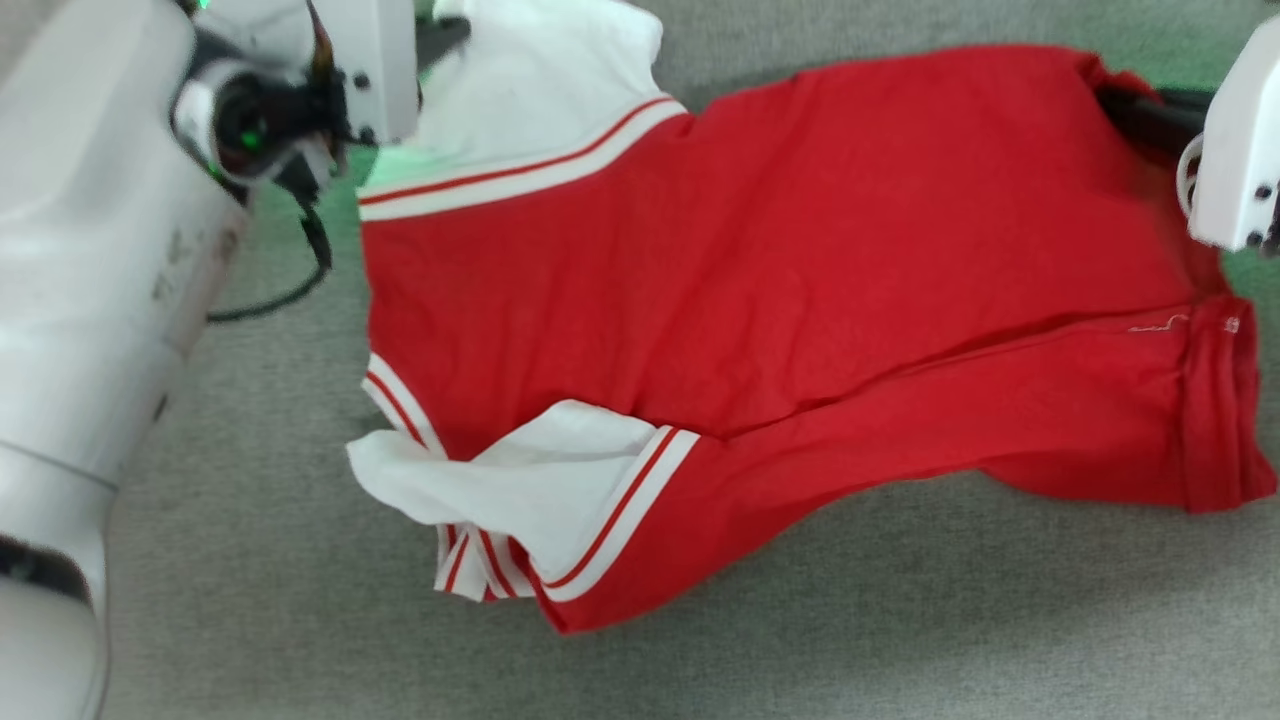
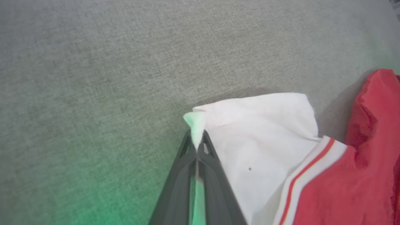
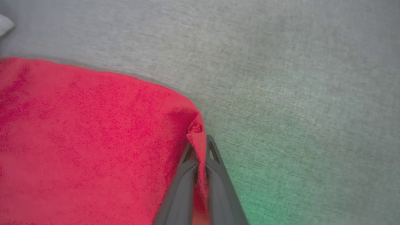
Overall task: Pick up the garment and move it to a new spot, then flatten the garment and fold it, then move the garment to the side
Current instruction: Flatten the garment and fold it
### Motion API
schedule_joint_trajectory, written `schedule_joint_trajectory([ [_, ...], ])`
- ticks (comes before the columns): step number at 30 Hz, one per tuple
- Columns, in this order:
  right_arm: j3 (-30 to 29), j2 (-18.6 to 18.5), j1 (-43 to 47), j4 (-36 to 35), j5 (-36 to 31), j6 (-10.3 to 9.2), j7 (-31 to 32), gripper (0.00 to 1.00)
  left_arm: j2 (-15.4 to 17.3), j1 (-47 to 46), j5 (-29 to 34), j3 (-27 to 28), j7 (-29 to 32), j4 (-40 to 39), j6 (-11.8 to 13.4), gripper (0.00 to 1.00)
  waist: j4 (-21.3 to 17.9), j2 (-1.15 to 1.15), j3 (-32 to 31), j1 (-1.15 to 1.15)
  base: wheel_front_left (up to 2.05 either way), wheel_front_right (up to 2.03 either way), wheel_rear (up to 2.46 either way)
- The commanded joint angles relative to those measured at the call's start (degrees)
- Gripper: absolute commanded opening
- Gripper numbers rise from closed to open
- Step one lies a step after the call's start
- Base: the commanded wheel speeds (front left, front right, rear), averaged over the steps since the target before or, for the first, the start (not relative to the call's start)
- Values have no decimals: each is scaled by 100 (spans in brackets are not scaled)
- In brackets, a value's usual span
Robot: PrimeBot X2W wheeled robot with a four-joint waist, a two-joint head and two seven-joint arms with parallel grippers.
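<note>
Two hands pinched a shirt [image 1: 780, 260] by its far corners on a grey desk [image 1: 250, 560].
The left hand [image 2: 197, 142] was clamped on the white sleeve tip [image 2: 194, 120], the right hand [image 3: 200, 147] on a red hem corner [image 3: 195, 128]. The shirt lay mostly flat between them, its near side folded in, probably held so to fold the far side over.

garment [image 1: 800, 250]: soft matt knit cloth, lying smooth, puckering where it is bunching between the fingers
left gripper's fingers [image 2: 178, 187]: dark matt plastic, looking smooth
right gripper's fingers [image 3: 181, 193]: looking the same, dark and matt
grey covering [image 3: 297, 78]: woven cloth, matt, showing coarse weave beyond the fingertips
arm casing [image 1: 80, 250]: white plastic, shining faintly, showing scuffs
</note>
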Motion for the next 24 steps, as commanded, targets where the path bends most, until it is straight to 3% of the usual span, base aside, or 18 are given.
schedule_joint_trajectory([
  [1,21,-37,69,-48,50,2,-62,0,18,124,-66,-19,-41,-73,20,0,105,0,-293,0,0,0,0],
  [8,155,-450,365,-476,369,2,-154,0,375,632,-462,-70,-326,-1153,15,0,267,0,-810,0,0,0,0],
  [18,159,-1317,1319,-1120,777,2,-354,0,1374,1874,-825,-150,-769,-3138,21,0,429,0,-1190,0,0,0,0],
  [24,49,-1642,1920,-1212,989,2,-532,0,1836,2734,-832,-154,-1191,-4292,241,0,533,0,-1252,0,0,0,0],
])
